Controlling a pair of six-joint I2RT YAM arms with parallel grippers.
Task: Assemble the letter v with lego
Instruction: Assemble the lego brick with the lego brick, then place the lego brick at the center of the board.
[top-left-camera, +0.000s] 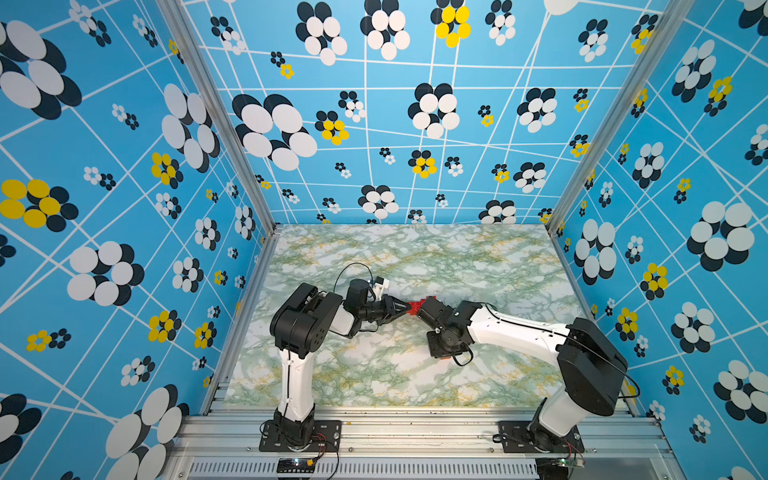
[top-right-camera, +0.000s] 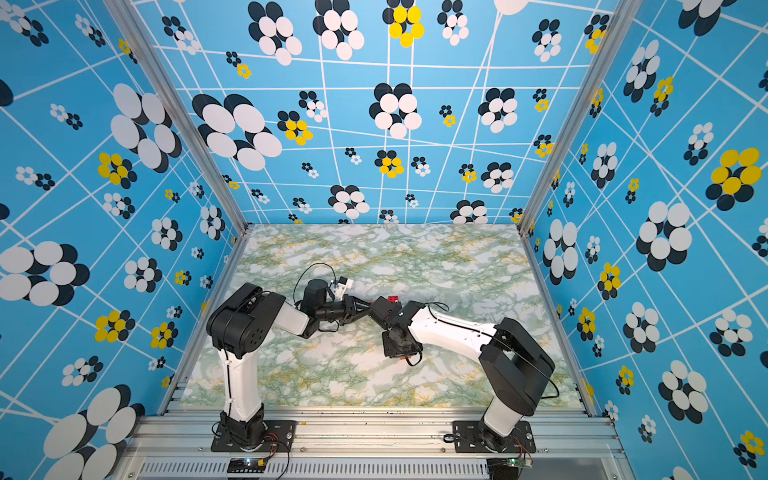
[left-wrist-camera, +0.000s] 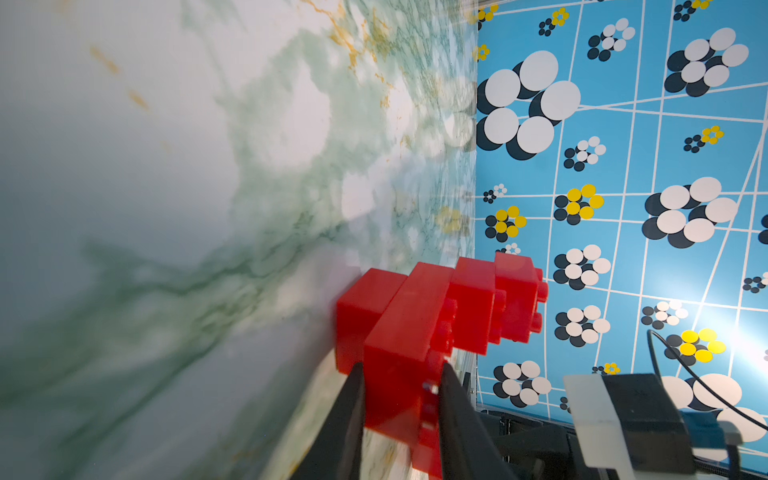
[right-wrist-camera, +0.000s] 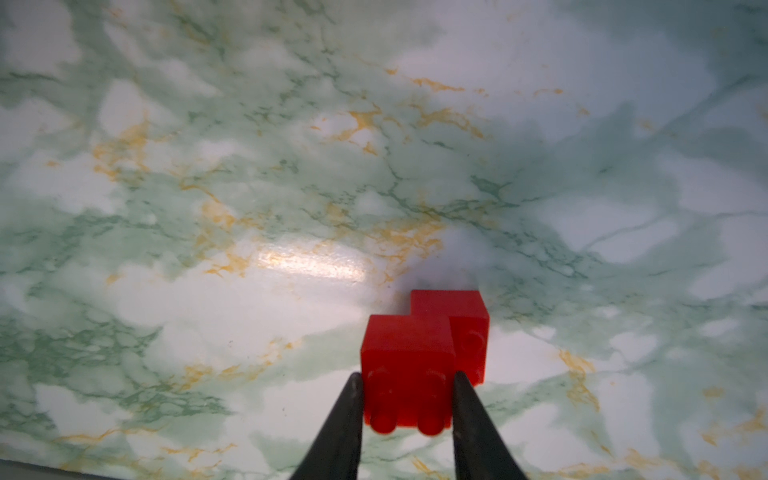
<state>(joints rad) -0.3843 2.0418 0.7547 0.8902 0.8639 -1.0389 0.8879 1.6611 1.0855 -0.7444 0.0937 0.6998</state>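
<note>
Over the middle of the surface (top-left-camera: 415, 257), the left end effector (left-wrist-camera: 402, 368) is clamped on a stepped lego cluster (left-wrist-camera: 473, 299). The right end effector (right-wrist-camera: 407, 379) pinches two joined bricks (right-wrist-camera: 415, 345).

The marbled tabletop (top-left-camera: 415, 253) gives wide room behind the arms, up to the back wall (top-left-camera: 415, 124), and again in front, between their bases. Mid-table is blocked: the left arm (top-left-camera: 299, 324) and right arm (top-left-camera: 519, 330) reach inward, with the left gripper (top-left-camera: 406, 308) and right gripper (right-wrist-camera: 405, 380) pinching red bricks (top-left-camera: 424, 301) close together.

Blue floral walls (top-left-camera: 415, 124) w/ green-marble tabletop (top-left-camera: 457, 257)
</note>
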